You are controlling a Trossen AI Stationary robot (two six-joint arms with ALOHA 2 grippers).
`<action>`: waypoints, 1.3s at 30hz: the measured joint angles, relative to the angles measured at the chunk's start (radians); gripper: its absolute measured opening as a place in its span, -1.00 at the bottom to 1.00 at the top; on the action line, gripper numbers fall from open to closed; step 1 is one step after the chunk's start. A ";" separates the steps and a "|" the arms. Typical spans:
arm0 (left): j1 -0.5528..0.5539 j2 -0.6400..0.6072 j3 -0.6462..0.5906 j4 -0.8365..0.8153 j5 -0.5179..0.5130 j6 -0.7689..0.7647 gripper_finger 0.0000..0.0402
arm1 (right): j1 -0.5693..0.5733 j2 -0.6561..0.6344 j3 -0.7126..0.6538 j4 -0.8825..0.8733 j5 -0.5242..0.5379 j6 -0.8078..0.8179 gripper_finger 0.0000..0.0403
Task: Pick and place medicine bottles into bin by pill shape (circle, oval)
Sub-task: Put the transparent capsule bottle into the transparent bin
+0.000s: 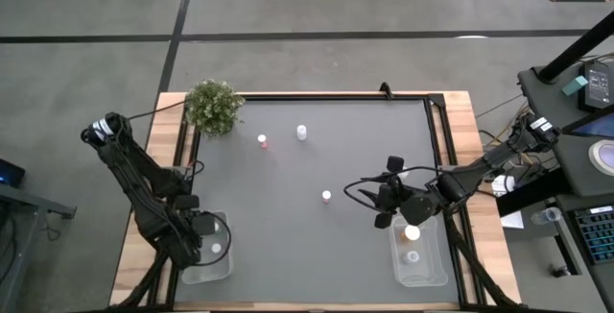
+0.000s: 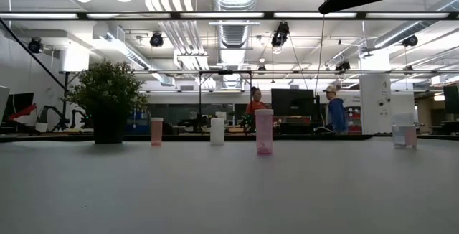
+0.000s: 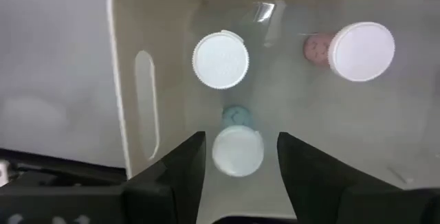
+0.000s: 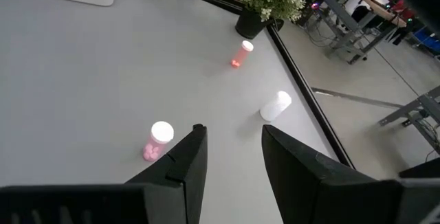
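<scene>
Now, the scene as it stands:
Left end effector (image 3: 237,162): over the left bin (image 1: 206,251) at the near-left corner of the tabletop (image 1: 317,207); its fingers (image 3: 185,162) stand apart, one on each side of a white-capped bottle (image 3: 237,150) that sits between them in the bin, with a sliver of gap on both sides.
Left bin contents: two more capped bottles, one upright white cap (image 3: 221,60), one with pinkish pills showing beside its cap (image 3: 352,50).
Right end effector (image 4: 230,159): beside the right bin (image 1: 422,255), fingers partly apart and holding nothing, pointed across the tabletop.
Right bin contents: at least one bottle (image 1: 413,233) under the arm; more I cannot tell.
Loose bottles: four upright on the open tabletop, a pink one (image 1: 262,141) and a white one (image 1: 302,132) near the far edge, another pink one (image 1: 326,196) near the middle, and a white-capped one beside the right end effector.
Plant (image 1: 213,107): far-left corner.
Background: two people (image 2: 333,110) stand in the room beyond.
</scene>
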 joint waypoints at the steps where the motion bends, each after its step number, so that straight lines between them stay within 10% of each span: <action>1: 0.000 -0.001 0.008 -0.012 0.000 0.000 -0.19 | 0.000 0.000 0.000 0.000 0.000 0.000 -0.36; 10: 0.017 -0.022 0.109 -0.074 -0.032 0.000 -0.19 | 0.000 0.000 0.000 0.001 0.000 0.000 -0.36; 19: 0.140 -0.029 0.269 -0.063 -0.333 0.043 -0.19 | 0.000 0.000 0.000 0.028 -0.008 0.025 -0.36; 26: 0.261 -0.050 0.298 0.183 -0.602 0.544 -0.19 | 0.000 0.001 -0.003 0.031 -0.009 0.105 -0.36; 39: 0.501 -0.185 0.021 0.861 -0.583 1.319 -0.19 | 0.000 0.050 -0.003 0.132 -0.008 0.210 -0.35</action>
